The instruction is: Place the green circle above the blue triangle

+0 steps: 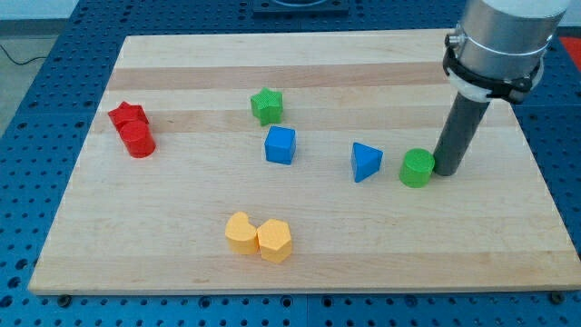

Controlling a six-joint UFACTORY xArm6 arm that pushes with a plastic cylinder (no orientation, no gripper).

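Observation:
The green circle (417, 168) lies on the wooden board right of centre. The blue triangle (365, 162) lies just to its left, a small gap between them. My tip (447, 170) rests on the board right beside the green circle's right edge, touching or nearly touching it. The dark rod rises from there to the arm at the view's top right.
A blue cube (280, 144) and a green star (267, 106) lie left of the triangle. A red star (127, 115) and red cylinder (139, 140) sit at the left. Two yellow blocks (258, 237) lie near the bottom. The wooden board (182, 236) has its right edge near the rod.

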